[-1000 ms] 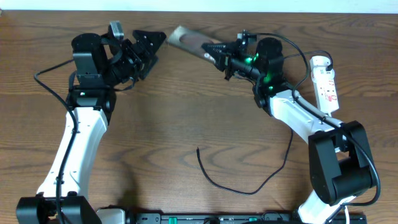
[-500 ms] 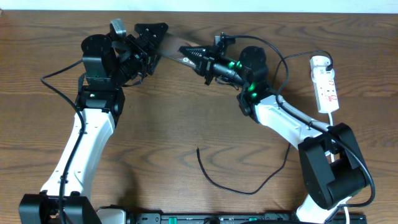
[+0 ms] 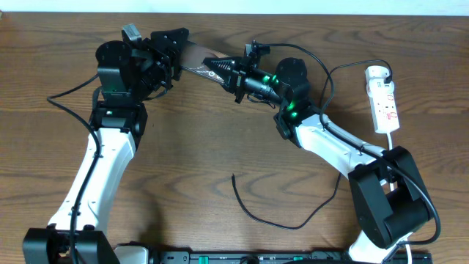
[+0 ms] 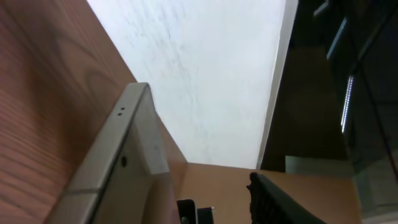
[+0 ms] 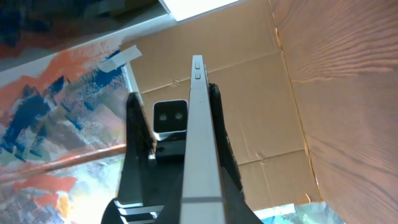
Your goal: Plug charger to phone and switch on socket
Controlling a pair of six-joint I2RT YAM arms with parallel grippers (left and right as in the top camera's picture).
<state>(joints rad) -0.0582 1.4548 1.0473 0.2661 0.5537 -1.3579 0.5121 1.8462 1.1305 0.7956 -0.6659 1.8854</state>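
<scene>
Rightward arm has carried the phone (image 3: 195, 60) leftward, aloft, up to the left gripper (image 3: 173, 45), whose jaws look spread; right gripper (image 3: 220, 67) clamps its flat faces; rigid, slick, breakable; better held by the long edges, port end free.

The phone (image 3: 199, 64), in the right claw (image 3: 229, 71), farther left, now at the left claw (image 3: 173, 53).

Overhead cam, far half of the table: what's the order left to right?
left tool → phone → right tool → socket
</scene>
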